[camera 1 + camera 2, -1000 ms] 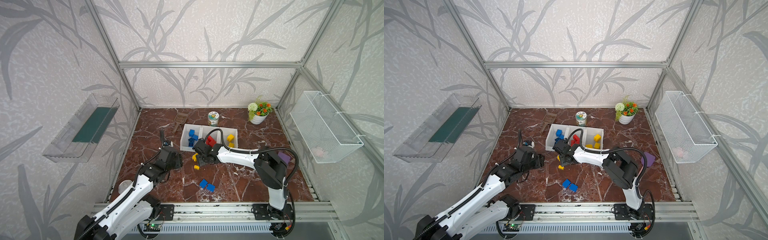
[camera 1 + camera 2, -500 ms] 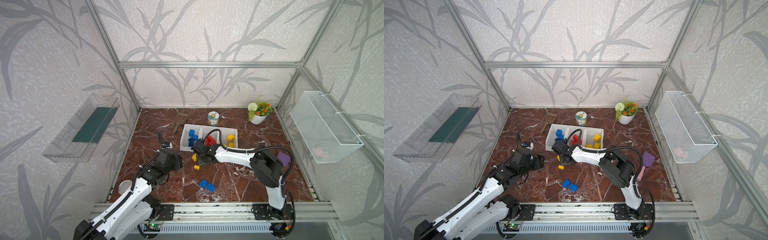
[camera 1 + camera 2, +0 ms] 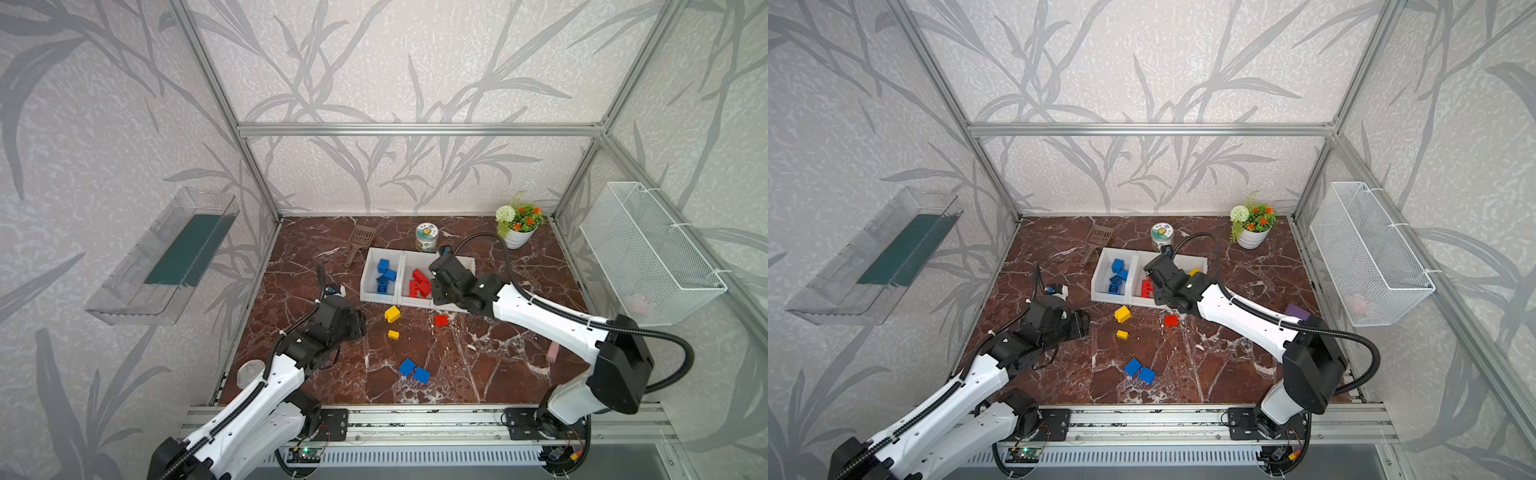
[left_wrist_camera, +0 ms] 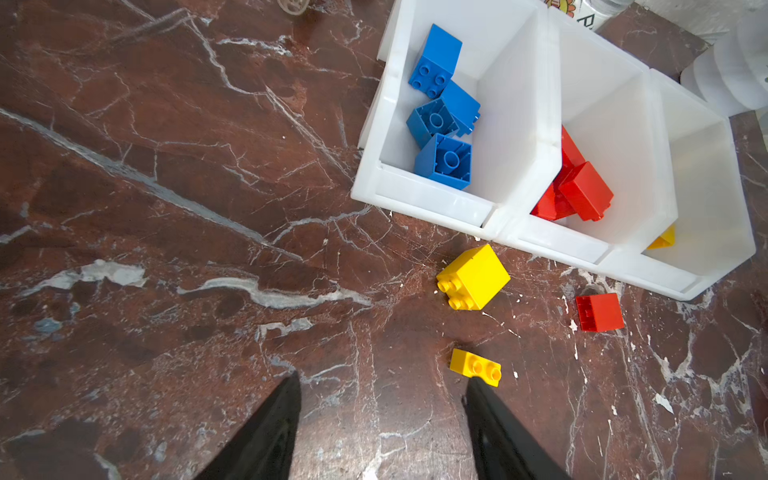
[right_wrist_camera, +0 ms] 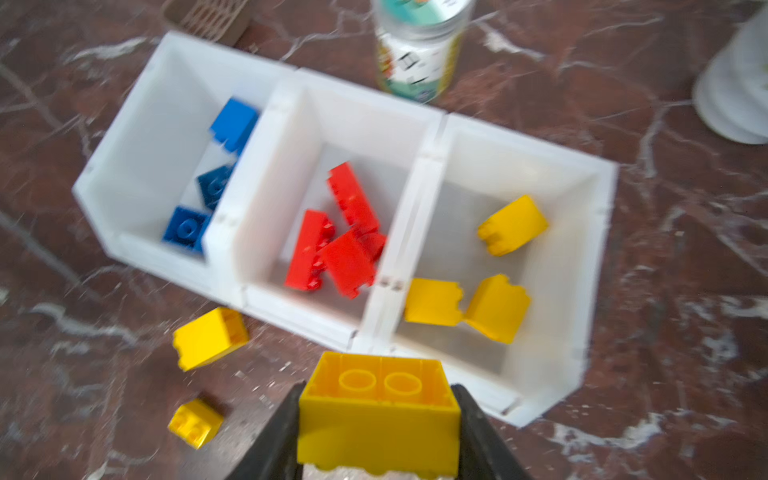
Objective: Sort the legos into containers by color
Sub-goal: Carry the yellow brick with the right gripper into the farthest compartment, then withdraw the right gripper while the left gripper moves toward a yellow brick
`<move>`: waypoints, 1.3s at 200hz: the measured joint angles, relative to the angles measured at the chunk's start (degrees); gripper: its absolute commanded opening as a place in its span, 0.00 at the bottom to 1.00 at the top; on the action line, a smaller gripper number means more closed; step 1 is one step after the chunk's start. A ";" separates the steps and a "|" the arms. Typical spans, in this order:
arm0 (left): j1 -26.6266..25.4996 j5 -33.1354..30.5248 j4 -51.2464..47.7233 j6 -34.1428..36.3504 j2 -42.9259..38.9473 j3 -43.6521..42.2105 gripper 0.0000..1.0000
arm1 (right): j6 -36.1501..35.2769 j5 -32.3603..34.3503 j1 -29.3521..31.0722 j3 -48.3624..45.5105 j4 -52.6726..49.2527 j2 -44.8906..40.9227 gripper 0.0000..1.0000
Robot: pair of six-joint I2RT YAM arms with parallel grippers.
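Sorting's well along! In a top view, five bricks sit loose on the surface (image 3: 478, 365): two blue bricks (image 3: 407, 367), two yellow bricks (image 3: 392, 313), one red brick (image 3: 441, 320). Left wrist: left claw (image 4: 380, 384) spread and empty, the small yellow at its fingertip, four blues in the bins (image 4: 432, 199) ahead. Right wrist: right claw (image 5: 378, 399) clenched on a yellow oblong (image 5: 378, 411), with three binned yellows (image 5: 513, 224) just beyond.

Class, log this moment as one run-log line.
right gripper: shut on yellow lego brick | left gripper: open, empty | loose red brick: unsorted
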 measured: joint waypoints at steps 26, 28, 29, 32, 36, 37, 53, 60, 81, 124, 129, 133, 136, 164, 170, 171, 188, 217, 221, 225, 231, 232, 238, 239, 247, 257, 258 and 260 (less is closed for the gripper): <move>0.00 0.35 0.26 -0.13 0.20 0.00 0.66 | -1.62 -1.60 -7.21 -0.20 0.74 2.58 0.42; 0.00 0.37 0.28 -0.13 0.20 0.00 0.65 | -1.66 -1.81 -7.43 -0.20 0.76 2.75 0.42; 0.00 0.39 0.31 -0.13 0.20 0.00 0.66 | -1.77 -1.86 -7.67 -0.20 0.81 2.93 0.42; 0.00 0.42 0.35 -0.15 0.20 0.00 0.66 | -1.92 -2.03 -8.09 -0.20 0.90 3.32 0.42; 0.00 0.44 0.39 -0.15 0.20 0.00 0.66 | -2.08 -2.34 -8.48 -0.17 0.96 3.80 0.42; 0.00 0.44 0.39 -0.15 0.20 0.00 0.66 | -2.14 -2.40 -8.66 -0.17 1.01 3.98 0.42; 0.00 0.81 0.83 -0.07 0.15 -0.13 0.66 | -2.78 -4.09 -9.70 0.07 1.16 6.21 0.43; 0.00 1.11 1.18 -0.02 0.07 -0.33 0.66 | -2.97 -4.87 -10.05 0.44 0.98 7.23 0.44; 0.00 1.88 1.81 0.00 -0.50 -1.20 0.66 | -3.45 -6.64 -10.71 2.82 0.07 9.92 0.54; 0.00 2.84 2.45 -0.02 -1.25 -1.99 0.66 | -3.74 -7.87 -10.95 4.79 0.11 11.08 0.68; 0.00 3.02 2.49 -0.02 -1.31 -1.99 0.65 | -3.74 -7.87 -10.95 4.79 0.04 11.08 0.68; 0.00 3.10 2.49 -0.02 -1.40 -1.99 0.65 | -3.74 -7.89 -10.95 4.79 0.02 11.06 0.68; 0.00 3.21 2.51 -0.02 -1.49 -1.99 0.66 | -3.72 -7.87 -10.97 4.79 0.02 11.06 0.68; 0.00 4.09 3.45 0.00 -1.70 -2.16 0.65 | -3.61 -8.15 -11.19 4.39 0.02 9.77 0.68; 0.00 4.31 3.76 0.00 -1.68 -2.21 0.66 | -3.48 -8.26 -11.21 4.00 0.07 9.03 0.68; 0.00 4.33 3.78 0.00 -1.66 -2.21 0.66 | -3.43 -8.26 -11.21 3.87 0.07 8.76 0.68; 0.00 4.90 4.57 0.09 -1.01 -2.21 0.65 | -2.97 -8.63 -11.21 1.88 0.07 5.51 0.68; -0.02 6.38 5.88 1.38 2.69 -2.16 0.66 | -1.95 -10.16 -11.21 -3.93 0.42 -2.16 0.68; -0.02 6.64 6.08 1.62 3.61 -2.12 0.66 | -1.75 -10.27 -11.21 -4.81 0.39 -3.19 0.68; -0.02 6.97 6.19 1.88 4.39 -2.05 0.66 | -1.62 -10.58 -11.21 -5.79 0.39 -4.33 0.69; -0.02 7.48 6.34 2.32 5.64 -1.86 0.66 | -1.36 -10.84 -11.21 -7.17 0.28 -5.92 0.68; -0.02 7.56 6.40 2.56 5.99 -1.81 0.66 | -1.31 -10.86 -11.21 -7.34 0.26 -6.10 0.68; -0.02 7.96 6.49 2.97 7.23 -1.51 0.66 | -1.03 -10.99 -11.21 -8.68 0.24 -7.58 0.68; -0.02 8.04 6.54 3.08 7.65 -1.44 0.66 | -0.98 -11.02 -11.21 -8.85 0.24 -7.76 0.68; -0.02 8.68 6.75 3.63 9.60 -0.87 0.65 | -0.55 -11.28 -11.21 -10.62 0.13 -9.73 0.68; -0.07 9.25 7.34 4.66 12.07 0.00 0.66 | -0.17 -11.54 -11.21 -12.74 -0.13 -11.93 0.68; -0.07 9.31 7.41 4.63 12.28 0.07 0.66 | -0.15 -11.56 -11.21 -12.87 -0.17 -12.09 0.68; -0.07 9.35 7.58 4.90 12.90 0.24 0.66 | -0.04 -11.58 -11.21 -13.31 -0.24 -12.59 0.68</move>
